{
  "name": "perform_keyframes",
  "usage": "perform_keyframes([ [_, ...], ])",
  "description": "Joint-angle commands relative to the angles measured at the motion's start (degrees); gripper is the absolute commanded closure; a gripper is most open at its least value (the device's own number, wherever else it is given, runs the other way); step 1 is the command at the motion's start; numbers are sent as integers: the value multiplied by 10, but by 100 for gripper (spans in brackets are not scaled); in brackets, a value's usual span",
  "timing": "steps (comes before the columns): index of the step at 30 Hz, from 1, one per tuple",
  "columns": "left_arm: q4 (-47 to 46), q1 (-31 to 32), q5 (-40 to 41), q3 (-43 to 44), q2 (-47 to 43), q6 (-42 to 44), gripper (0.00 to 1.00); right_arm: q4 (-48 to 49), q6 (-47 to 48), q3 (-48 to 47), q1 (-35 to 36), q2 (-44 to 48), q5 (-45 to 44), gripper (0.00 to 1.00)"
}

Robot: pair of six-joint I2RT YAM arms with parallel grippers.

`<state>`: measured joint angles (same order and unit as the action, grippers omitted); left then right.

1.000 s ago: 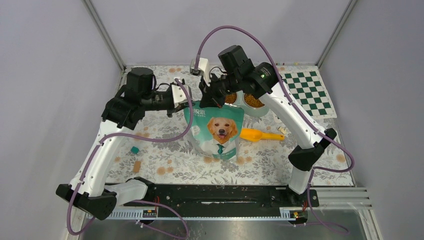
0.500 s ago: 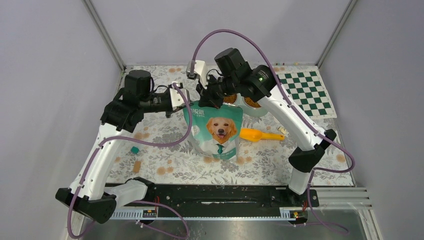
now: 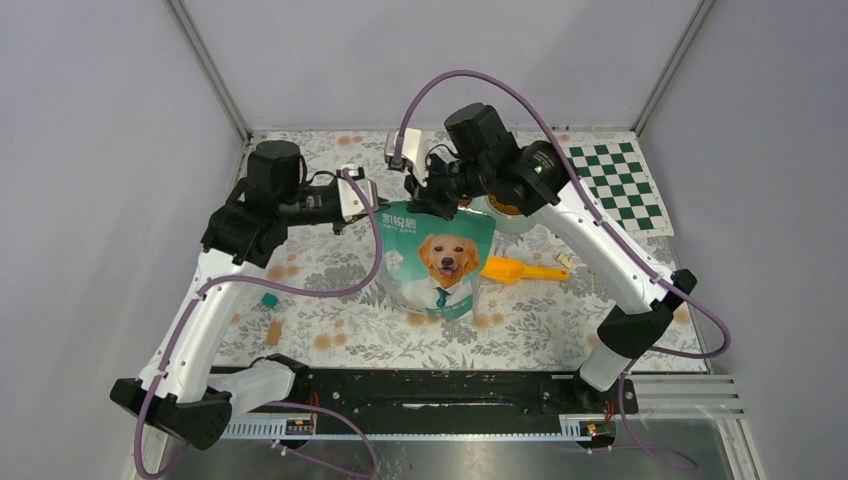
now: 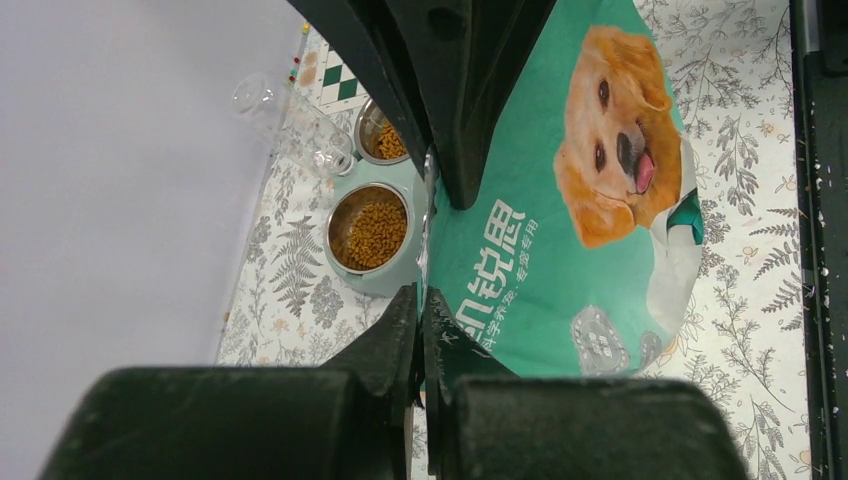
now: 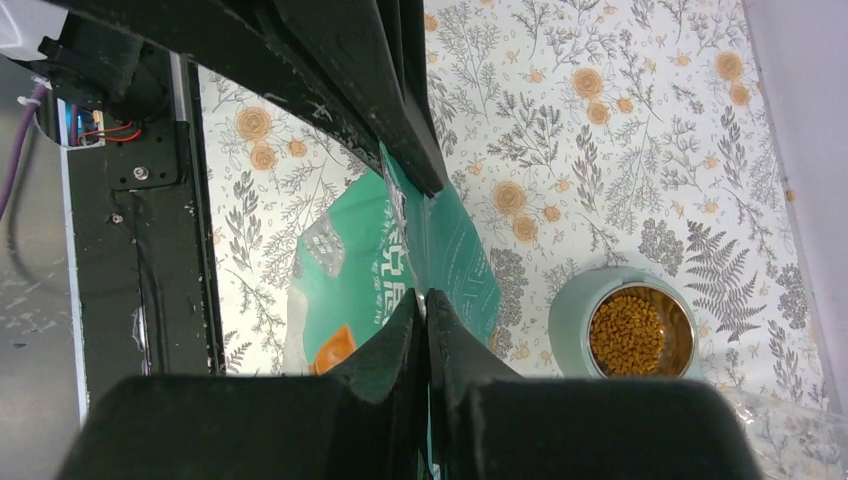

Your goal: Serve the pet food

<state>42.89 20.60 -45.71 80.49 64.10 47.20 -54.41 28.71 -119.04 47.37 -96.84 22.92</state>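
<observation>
Tight pinch here: left end effector and right end effector both clamped shut on the top edge of the teal bag; pet food sits in bowls just behind the bag.

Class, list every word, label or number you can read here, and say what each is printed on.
"锐思": large white characters on the bag; a character before them is partly hidden.
Small line beside them: too small to read.
Grey badge on the bag: blurred.
No other legible text.
</observation>
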Motion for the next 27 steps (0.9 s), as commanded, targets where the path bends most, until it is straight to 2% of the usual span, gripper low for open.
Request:
perform_keyframes([
  [1,38,-68,152,-3,-30,24,100,-220,23,13,-74,102,-149,93],
  [8,38,-69,159,-4,-31,24,100,-219,23,38,-78,122,-153,90],
  [14,38,-70,167,-6,-34,23,100,-212,28,76,-88,149,-187,96],
  [23,39,-70,163,-3,-36,21,100,-197,33,127,-108,208,-215,97],
  [27,38,-70,163,-3,-37,20,100,-183,18,138,-112,225,-226,92],
])
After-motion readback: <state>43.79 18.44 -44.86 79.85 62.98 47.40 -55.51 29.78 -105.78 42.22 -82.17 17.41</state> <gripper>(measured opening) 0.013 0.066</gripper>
